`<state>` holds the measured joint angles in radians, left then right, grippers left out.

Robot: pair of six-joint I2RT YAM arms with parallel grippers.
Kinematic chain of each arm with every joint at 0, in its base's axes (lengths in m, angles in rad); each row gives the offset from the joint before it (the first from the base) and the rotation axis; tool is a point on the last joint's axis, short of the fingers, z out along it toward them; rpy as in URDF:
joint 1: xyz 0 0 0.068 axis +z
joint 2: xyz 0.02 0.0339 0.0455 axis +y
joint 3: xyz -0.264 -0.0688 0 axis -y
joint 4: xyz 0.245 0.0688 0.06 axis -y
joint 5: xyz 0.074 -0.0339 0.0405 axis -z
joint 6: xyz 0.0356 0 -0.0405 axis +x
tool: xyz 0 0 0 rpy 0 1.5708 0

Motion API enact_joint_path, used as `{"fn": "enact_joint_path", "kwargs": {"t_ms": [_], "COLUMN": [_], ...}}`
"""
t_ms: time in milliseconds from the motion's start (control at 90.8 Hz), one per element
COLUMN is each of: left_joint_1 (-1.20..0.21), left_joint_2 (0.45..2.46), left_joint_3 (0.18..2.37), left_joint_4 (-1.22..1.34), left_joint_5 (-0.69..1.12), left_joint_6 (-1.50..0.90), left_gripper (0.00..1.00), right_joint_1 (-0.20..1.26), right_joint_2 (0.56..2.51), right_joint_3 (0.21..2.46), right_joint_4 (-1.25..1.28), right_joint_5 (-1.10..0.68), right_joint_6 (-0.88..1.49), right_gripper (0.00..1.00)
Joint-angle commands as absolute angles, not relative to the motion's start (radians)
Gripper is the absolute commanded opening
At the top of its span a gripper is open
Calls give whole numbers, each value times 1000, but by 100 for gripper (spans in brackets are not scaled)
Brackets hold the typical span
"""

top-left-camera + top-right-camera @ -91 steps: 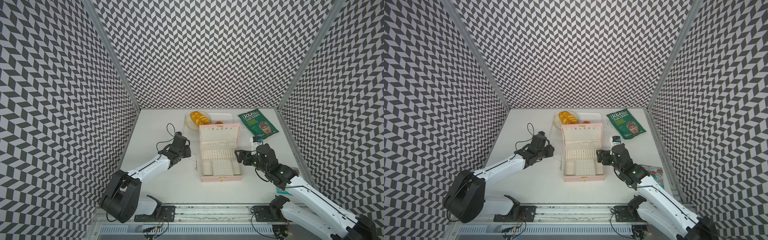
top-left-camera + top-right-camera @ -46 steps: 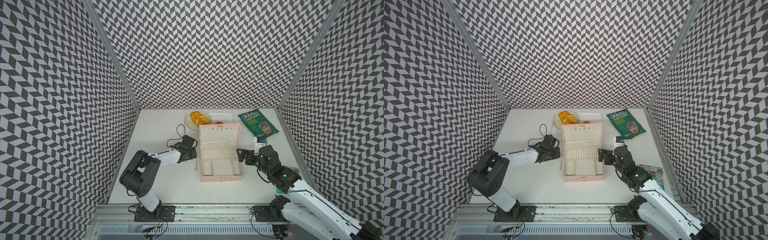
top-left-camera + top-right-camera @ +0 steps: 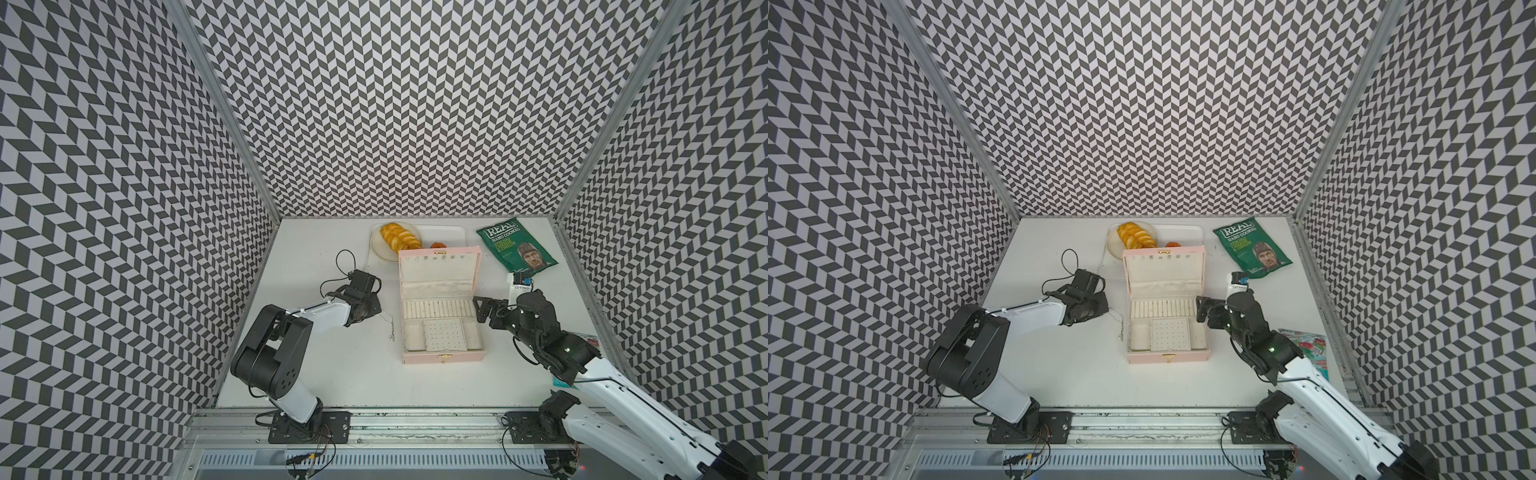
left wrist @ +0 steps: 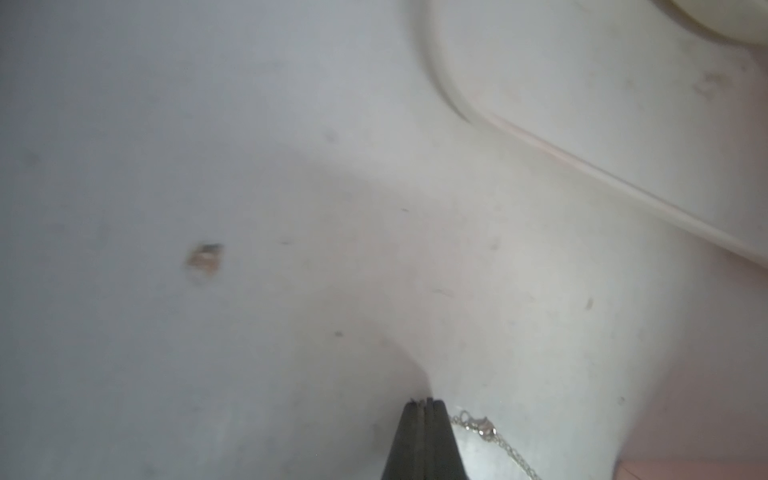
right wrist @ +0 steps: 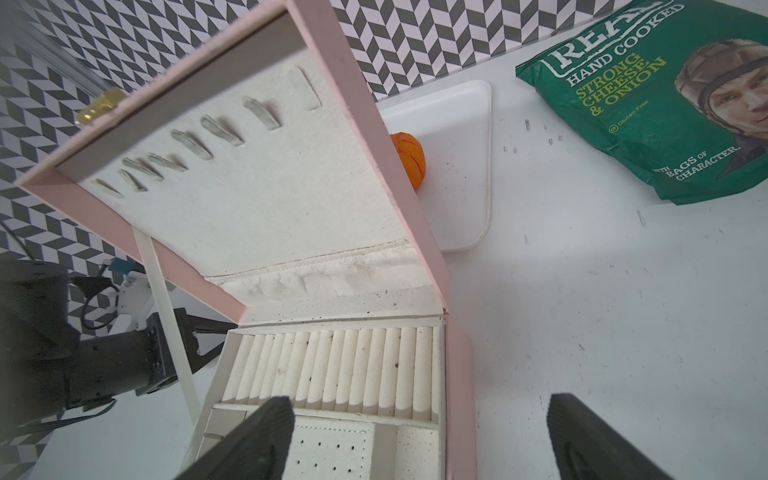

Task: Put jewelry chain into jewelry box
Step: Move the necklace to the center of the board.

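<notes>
Silver jewelry chain (image 3: 391,330) lies on the white table (image 3: 332,374), just left of the open pink jewelry box (image 3: 442,356). Left gripper (image 4: 426,401) is pinched together beside the clasp, catch unclear. Right gripper (image 5: 417,401) gapes wide, straddling the box's right wall.

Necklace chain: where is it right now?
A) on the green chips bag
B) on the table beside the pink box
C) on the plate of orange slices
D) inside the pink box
B: the necklace chain lies on the white table, just outside the open pink box, beside its wall.
</notes>
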<state>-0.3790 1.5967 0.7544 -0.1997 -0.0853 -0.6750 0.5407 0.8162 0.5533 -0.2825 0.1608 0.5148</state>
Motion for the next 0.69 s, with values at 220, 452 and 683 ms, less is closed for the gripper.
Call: {"fn": "enact_joint_path", "kwargs": {"t_ms": [220,452,683], "left_joint_1": [-241,-77,-1], "left_joint_2": [1495,1461,1408], "left_joint_3": [690,696,745], "left_joint_4": [-369,-374,-399], "left_joint_5": [-226,-177,-140], "left_joint_6": [-708,-678,-628], "left_gripper": [0,0,3], "right_joint_1": [538,538,538], "right_joint_2": [831,800,743], "right_joint_3": [556,563,533], "right_joint_4": [-219,-253,-264], "right_joint_5": [155,163,171], "right_joint_6": [508,505,504], "right_gripper": [100,100,100]}}
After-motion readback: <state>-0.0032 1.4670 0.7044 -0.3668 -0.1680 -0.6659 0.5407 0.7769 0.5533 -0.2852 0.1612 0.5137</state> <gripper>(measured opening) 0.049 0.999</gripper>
